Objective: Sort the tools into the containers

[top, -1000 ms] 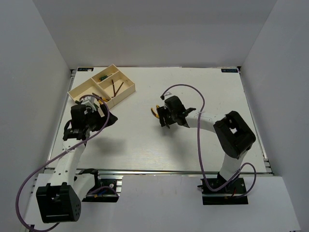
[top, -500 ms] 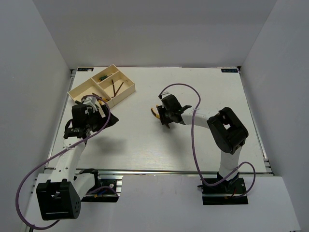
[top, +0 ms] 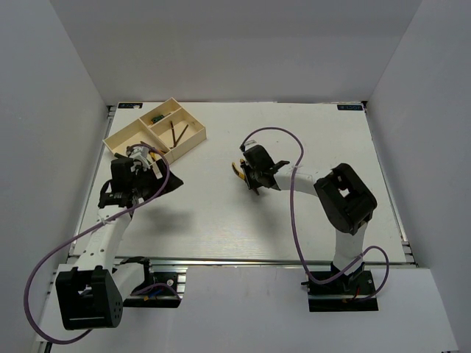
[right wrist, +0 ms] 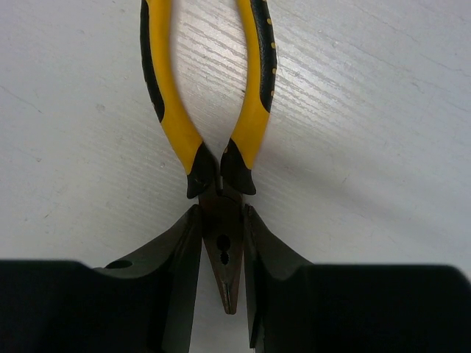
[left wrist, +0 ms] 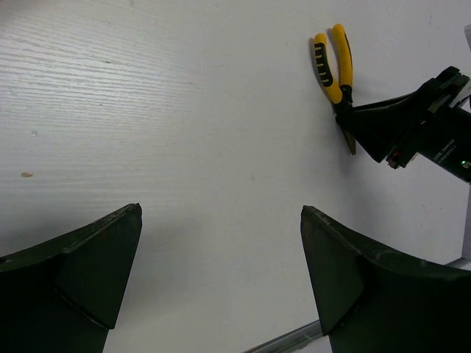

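Yellow-and-black-handled pliers [right wrist: 254, 110] lie flat on the white table near its middle [top: 237, 169], handles pointing away from my right wrist. My right gripper [right wrist: 222, 213] is low over the table with both fingers pressed against the sides of the pliers' dark metal head. The left wrist view shows the same pliers [left wrist: 333, 62] with the right gripper [left wrist: 397, 121] on their nose. My left gripper [left wrist: 221, 213] hangs wide open over bare table, nothing between its fingers, just in front of the cream tray [top: 121, 136]. The tray holds a small green piece [top: 157, 117] and thin dark rods [top: 175, 134].
The tray sits at the back left, angled, with my left arm [top: 121, 184] close to its near corner. A metal rail [top: 243, 261] runs along the table's front edge. White walls close in the left, right and back.
My right gripper has closed its fingers in onto the pliers' head and edged slightly left. The left arm has shifted only a little and stays open.
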You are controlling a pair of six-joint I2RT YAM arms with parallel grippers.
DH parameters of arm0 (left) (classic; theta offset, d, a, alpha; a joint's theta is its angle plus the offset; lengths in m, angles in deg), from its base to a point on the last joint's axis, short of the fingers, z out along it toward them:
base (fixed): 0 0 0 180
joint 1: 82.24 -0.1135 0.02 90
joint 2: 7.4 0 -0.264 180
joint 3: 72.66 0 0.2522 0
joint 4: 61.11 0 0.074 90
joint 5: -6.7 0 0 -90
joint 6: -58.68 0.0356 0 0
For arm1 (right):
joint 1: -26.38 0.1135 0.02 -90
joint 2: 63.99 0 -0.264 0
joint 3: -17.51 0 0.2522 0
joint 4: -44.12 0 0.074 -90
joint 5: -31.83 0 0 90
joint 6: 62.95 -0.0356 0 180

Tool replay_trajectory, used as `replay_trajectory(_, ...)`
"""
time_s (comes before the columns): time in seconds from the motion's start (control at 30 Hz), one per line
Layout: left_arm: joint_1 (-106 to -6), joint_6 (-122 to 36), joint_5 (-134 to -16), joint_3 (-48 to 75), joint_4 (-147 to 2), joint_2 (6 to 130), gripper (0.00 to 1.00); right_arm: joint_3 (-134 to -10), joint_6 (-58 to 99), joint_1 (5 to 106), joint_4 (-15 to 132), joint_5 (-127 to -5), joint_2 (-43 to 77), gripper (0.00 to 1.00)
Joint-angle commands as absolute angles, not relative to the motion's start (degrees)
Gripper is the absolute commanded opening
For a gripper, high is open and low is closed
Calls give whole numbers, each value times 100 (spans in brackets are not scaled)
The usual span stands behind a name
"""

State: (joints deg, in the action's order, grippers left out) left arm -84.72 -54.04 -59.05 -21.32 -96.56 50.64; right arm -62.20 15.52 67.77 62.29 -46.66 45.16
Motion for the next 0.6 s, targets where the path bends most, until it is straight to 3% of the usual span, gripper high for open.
replay_trajectory(0.0,-8444,-5522,-5501,-1935,-9421,5105,98,-6181,1624,6866,6922,-4709,4711,0)
replay_trajectory(0.3,-8207,-6453,-5097,-2040,-8552,5166,98,-5699,1264,7059,6255,-4885,3516,0)
replay_trajectory(0.57,-7303,-6981,-5386,-1856,-7936,5772,95,-5426,1018,7296,6088,-5061,2672,0)
